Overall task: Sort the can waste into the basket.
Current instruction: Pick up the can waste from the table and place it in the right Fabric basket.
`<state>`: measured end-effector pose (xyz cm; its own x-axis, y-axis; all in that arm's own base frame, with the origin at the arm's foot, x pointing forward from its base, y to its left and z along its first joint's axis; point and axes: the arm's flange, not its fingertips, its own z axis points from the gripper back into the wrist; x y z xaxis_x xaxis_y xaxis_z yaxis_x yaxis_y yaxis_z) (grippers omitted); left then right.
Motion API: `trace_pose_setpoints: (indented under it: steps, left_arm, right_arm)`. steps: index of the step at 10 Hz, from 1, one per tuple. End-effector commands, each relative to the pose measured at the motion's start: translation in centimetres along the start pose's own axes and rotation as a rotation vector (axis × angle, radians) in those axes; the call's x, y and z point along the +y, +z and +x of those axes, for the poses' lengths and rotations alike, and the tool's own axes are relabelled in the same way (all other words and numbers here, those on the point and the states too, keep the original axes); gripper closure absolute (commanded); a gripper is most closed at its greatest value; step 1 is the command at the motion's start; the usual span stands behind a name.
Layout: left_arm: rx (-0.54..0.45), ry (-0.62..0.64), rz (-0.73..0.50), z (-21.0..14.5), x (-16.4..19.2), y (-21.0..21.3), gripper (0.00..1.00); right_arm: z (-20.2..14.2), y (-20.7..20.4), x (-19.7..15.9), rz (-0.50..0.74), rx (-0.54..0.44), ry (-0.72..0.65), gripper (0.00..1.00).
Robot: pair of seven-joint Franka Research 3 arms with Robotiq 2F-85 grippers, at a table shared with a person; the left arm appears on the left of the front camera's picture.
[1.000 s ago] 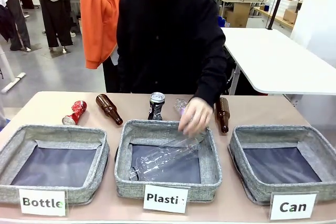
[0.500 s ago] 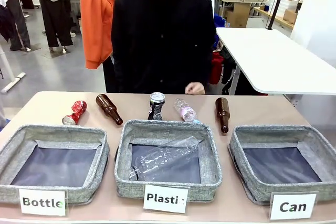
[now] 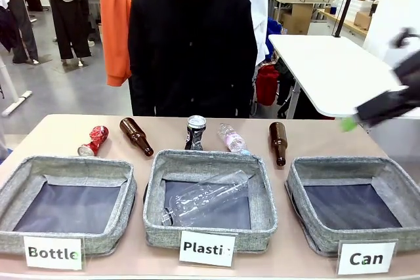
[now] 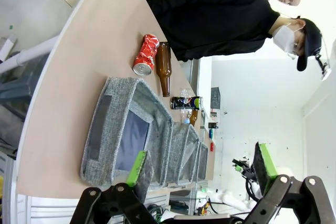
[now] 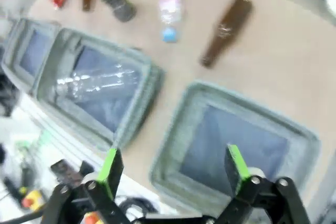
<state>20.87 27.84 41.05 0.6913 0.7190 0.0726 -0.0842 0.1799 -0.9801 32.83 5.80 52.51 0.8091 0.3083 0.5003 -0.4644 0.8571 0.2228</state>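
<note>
**Two cans waiting on the table, Can basket empty**

Front view: the right gripper was caught as a blur above the table's right end, and its opening could not be told here. The Can basket near it held nothing. The black-and-blue can stood upright behind the Plastic basket, just beside a small plastic bottle. The crushed red can lay at the far left, near a brown bottle. If a wide pincer were lowered on either can, its neighbour could be knocked.

Left wrist view: the left gripper was held wide and empty, well back from the table. The crushed red can was seen just beside the brown bottle. Its dented side was judged likely to slip or roll out of a poor grip.

Right wrist view: the right gripper was spread wide with nothing held, over the Can basket. Both cans lay well apart from it, so a long reach past the bottles would be needed. A drop into the wrong basket could follow.
</note>
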Motion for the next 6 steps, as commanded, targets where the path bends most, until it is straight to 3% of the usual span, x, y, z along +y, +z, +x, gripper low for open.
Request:
trace_pose_setpoints:
  steps: [1,2,3,4,6]
  left_arm:
    - [-0.005,-0.019,-0.017,-0.1,-0.1,0.1,0.00]
    - [-0.005,-0.019,-0.017,-0.1,-0.1,0.1,0.00]
    - [-0.005,-0.019,-0.017,-0.1,-0.1,0.1,0.00]
    - [-0.005,-0.019,-0.017,-0.1,-0.1,0.1,0.00]
    - [-0.005,-0.019,-0.017,-0.1,-0.1,0.1,0.00]
  right_arm:
    - [2.5,-5.0,2.2,0.109,0.047,0.179,0.00]
    - [1.8,-4.3,2.2,0.179,0.076,0.171,0.00]
    - [0.3,-1.0,0.0,0.108,0.035,0.110,0.00]
    - [1.5,-5.5,5.1,0.092,0.076,0.150,0.00]
    - [1.3,-4.6,3.7,0.114,0.070,0.140,0.00]
